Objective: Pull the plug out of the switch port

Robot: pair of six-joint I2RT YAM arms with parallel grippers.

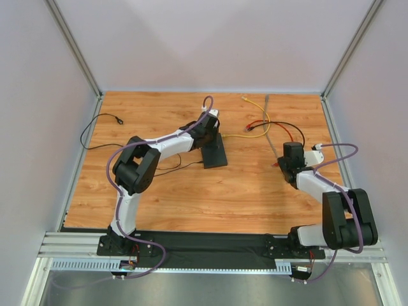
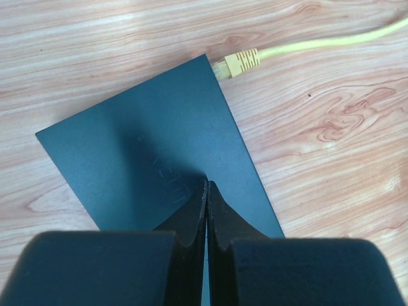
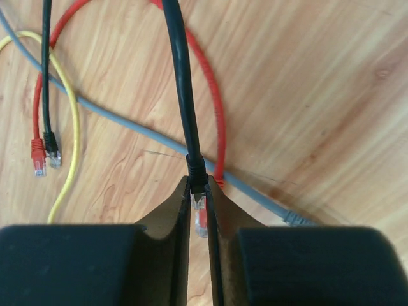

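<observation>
On the switch (image 2: 146,153) your left gripper (image 2: 206,185) rests clenched, yellow plug (image 2: 239,62) still seated; right gripper (image 3: 199,182) flanks a freed black plug (image 3: 197,169), grip unclear.

Bright, even light; soft shadow beside the left pincer (image 2: 206,182) on the switch (image 2: 127,153); near housings blurred

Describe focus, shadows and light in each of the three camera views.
Left wrist view: the housing of the left gripper is blurred, the switch and yellow plug sharp; a soft shadow falls on the switch near its tips. Right wrist view: the housing of the right gripper blurred, black cable and table sharp. Top external view: even soft light, faint shadows.
</observation>
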